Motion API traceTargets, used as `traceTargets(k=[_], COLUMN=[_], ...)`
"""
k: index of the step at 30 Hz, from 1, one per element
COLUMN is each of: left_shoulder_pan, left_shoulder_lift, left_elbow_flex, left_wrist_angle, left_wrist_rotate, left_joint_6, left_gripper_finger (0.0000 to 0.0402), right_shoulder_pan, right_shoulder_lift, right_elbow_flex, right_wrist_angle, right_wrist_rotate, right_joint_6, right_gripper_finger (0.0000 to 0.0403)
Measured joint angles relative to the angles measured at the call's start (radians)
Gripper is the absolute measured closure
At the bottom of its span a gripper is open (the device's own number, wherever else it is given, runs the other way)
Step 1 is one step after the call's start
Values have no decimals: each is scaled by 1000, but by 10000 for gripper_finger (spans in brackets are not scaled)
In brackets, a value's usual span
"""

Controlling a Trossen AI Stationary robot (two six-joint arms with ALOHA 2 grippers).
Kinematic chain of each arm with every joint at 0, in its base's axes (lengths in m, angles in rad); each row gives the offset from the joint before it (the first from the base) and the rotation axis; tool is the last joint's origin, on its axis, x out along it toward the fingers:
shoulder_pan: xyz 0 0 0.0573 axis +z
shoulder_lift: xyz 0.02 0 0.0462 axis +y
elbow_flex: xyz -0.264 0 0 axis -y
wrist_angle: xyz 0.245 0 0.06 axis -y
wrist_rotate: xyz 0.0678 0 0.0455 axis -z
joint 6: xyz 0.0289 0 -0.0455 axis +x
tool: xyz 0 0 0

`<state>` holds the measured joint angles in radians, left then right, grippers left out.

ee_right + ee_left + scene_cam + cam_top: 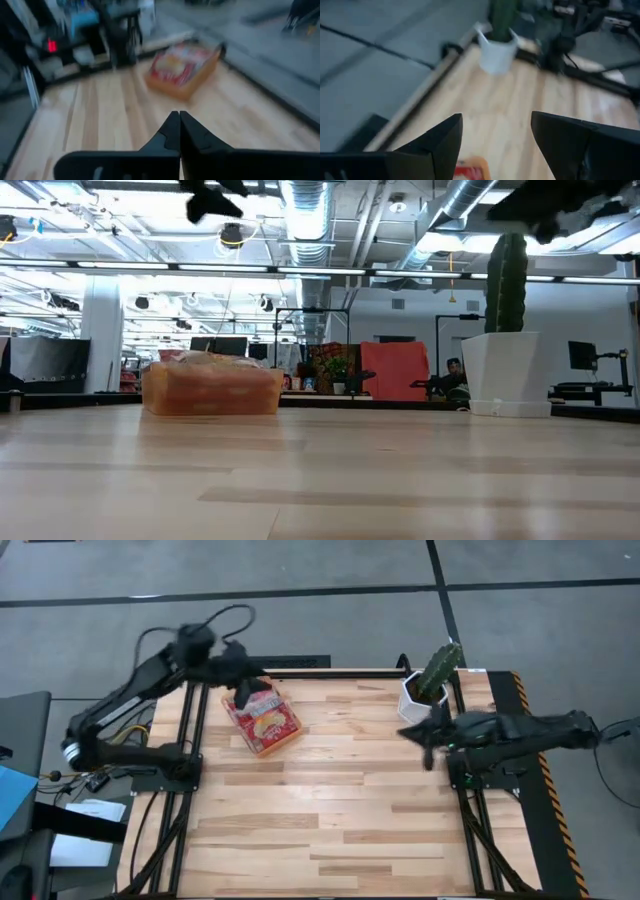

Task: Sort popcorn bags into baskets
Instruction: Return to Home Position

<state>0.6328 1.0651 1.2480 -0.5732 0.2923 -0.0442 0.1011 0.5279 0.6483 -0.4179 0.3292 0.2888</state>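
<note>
The orange basket (pixel 265 722) sits near the table's far left corner, filled with red popcorn bags (pixel 262 718) with yellowish pictures; it shows too in the low view (pixel 212 390) and the right wrist view (pixel 182 70). My left gripper (pixel 243 680) hovers above the basket's far end, open, holding nothing; its wrist view shows the fingers apart (pixel 495 137) over the basket's corner (pixel 470 170). My right gripper (pixel 425 740) hangs in the air by the right edge, shut and empty, as its own view (pixel 179 120) shows.
A white pot with a green cactus (pixel 428 688) stands at the far right of the table, close to my right gripper. Black frame rails (pixel 190 770) run along the left and right sides. Bare wooden tabletop (pixel 340 810) fills the middle and near part.
</note>
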Motion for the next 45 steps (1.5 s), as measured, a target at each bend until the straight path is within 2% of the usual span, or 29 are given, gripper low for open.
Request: traceTargets(k=[3, 10, 14, 16, 18, 21, 24, 30, 35, 40, 45], left_shoulder_pan=[-58, -149, -195, -221, -243, -286, -338, -462, -598, -720, -780], left_shoulder_lift=[-126, -398, -523, -578, -640, -732, -807, -922, -955, -955, -955], left_elbow_flex=[-121, -535, -736, -817, -882, -955, -1015, -1119, -1176, -1193, -1193], left_wrist_angle=[119, 443, 563, 600, 582, 594, 598, 591, 608, 624, 569], left_wrist_rotate=[-117, -173, -246, -309, -379, -458, -515, -637, -733, -862, -873], left_joint_6=[-38, -241, -319, -351, -381, -418, -426, -484, -508, -456, -477], left_gripper_finger=[177, 177, 177, 177, 177, 177, 177, 177, 177, 177, 177], right_shoulder_pan=[-22, -45, -47, -46, -41, -42, -42, -44, -44, -44, -44], right_shoulder_lift=[-173, -521, -518, -471, -466, -466, -477, -525, -521, -525, -524], right_elbow_flex=[-1, -96, -140, -174, -219, -265, -304, -347, -352, -430, -507], right_wrist_angle=[-57, -83, -146, -59, -80, 32, 9, 75, 95, 190, 244], right_wrist_rotate=[25, 41, 41, 41, 34, 40, 37, 39, 44, 41, 40], right_joint_6=[-25, -43, -13, 0, 21, 42, 61, 76, 61, 61, 102], right_gripper_finger=[385, 366, 370, 373, 376, 379, 379, 367, 365, 365, 365])
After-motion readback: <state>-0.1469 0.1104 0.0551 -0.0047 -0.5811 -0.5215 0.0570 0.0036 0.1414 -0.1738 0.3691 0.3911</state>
